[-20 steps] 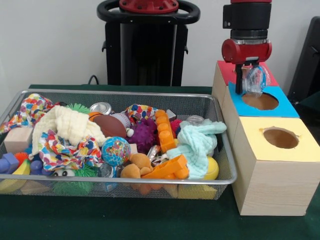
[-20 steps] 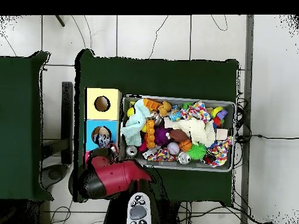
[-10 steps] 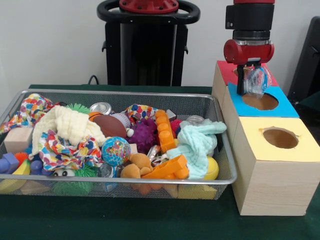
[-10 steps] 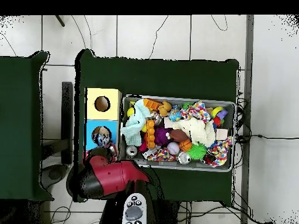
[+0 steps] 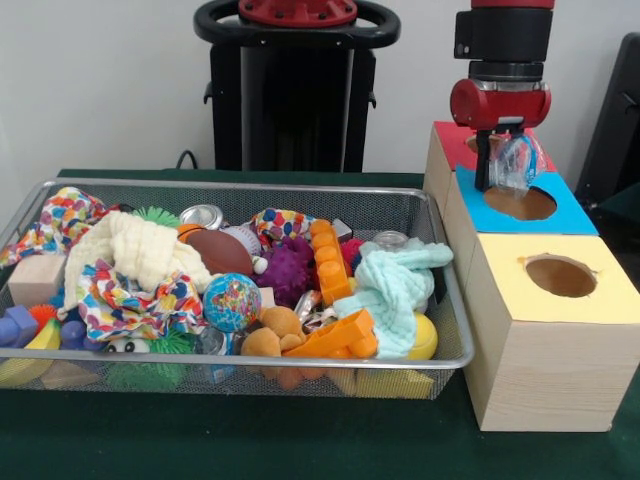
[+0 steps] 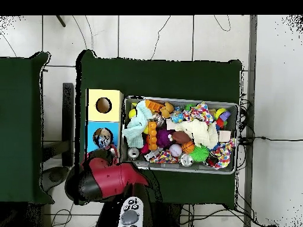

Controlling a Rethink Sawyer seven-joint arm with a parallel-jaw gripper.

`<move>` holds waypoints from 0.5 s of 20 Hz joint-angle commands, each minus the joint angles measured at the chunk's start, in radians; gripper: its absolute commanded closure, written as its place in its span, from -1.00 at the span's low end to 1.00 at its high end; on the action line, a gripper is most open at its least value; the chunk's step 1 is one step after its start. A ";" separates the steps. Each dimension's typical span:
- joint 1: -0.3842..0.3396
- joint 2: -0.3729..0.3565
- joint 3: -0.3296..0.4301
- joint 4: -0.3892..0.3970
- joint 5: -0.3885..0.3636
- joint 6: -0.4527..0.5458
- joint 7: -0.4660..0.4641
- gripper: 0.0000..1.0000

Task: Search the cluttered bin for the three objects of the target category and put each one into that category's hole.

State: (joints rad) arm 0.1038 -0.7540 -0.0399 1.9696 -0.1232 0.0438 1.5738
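My gripper [image 5: 503, 168] hangs over the blue-topped box [image 5: 572, 216], shut on a wrinkly see-through plastic piece [image 5: 517, 160]. The piece hangs just above the far edge of the round hole [image 5: 521, 204]. In the overhead view the plastic [image 6: 104, 140] shows over the hole of the blue box [image 6: 92, 135], with the red arm [image 6: 109, 180] just below it. The wire mesh bin [image 5: 240, 186] is to the left of the boxes, full of toys and cloths. I cannot pick out other plastic pieces among the clutter.
A red-topped box [image 5: 452, 140] stands behind the blue one and a yellow-topped box [image 5: 620, 292] in front of it. The bin holds a globe ball [image 5: 231, 301], metal tins [image 5: 203, 215], a mint cloth [image 5: 398, 282] and an orange toy [image 5: 335, 340].
The gripper with the plastic has shifted slightly to the right over the blue box. The arm's body has swung a little in the overhead view. The bin's contents have not moved.
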 commanded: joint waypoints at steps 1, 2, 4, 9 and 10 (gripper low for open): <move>0.035 0.076 -0.008 -0.093 0.060 0.052 0.186 1.00; 0.044 0.083 -0.016 -0.099 0.068 0.053 0.192 1.00; 0.049 0.091 -0.020 -0.104 0.075 0.058 0.194 1.00; 0.050 0.094 -0.017 -0.103 0.093 0.057 0.197 1.00; 0.047 0.095 -0.016 -0.104 0.094 0.058 0.194 1.00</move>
State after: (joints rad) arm 0.1541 -0.7378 -0.0892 1.9524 -0.0922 0.0440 1.5738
